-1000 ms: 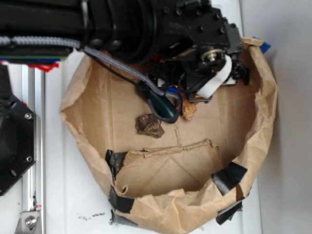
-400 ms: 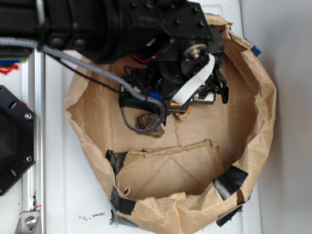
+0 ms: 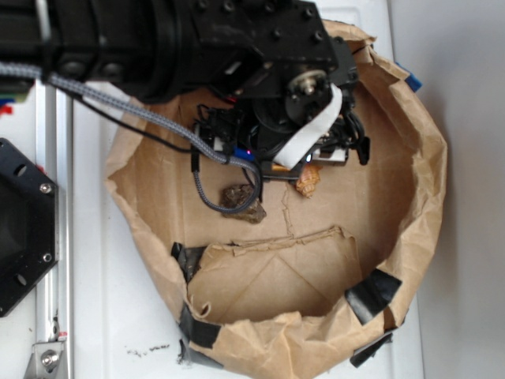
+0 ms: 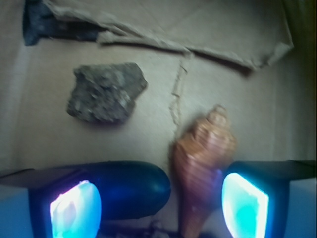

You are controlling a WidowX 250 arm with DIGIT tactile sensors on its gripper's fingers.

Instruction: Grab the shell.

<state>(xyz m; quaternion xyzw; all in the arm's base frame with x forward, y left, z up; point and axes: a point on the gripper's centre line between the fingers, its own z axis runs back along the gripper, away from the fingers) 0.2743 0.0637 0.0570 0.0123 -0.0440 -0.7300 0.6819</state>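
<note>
The orange-tan ribbed shell (image 4: 203, 161) lies on the brown paper floor, spire pointing away from the camera. In the exterior view only the end of the shell (image 3: 308, 181) peeks out below the arm. My gripper (image 4: 159, 208) is open and low over the floor. The shell lies just inside the right glowing pad (image 4: 245, 206), close to it; I cannot tell if they touch. A dark green capsule (image 4: 131, 188) lies beside the left pad (image 4: 74, 210), also between the jaws. In the exterior view the black wrist covers the gripper (image 3: 293, 167) and the capsule.
A brown-grey lumpy rock (image 4: 106, 91) sits ahead and to the left, the same rock (image 3: 243, 201) below the wrist outside. Everything lies inside a crumpled paper bag tray (image 3: 426, 197) with raised walls and black tape. A torn paper flap (image 3: 284, 237) crosses the floor.
The arm has swung left and risen over the capsule, which now is hidden in the exterior view. The shell's end shows a little more than 0.4 s ago.
</note>
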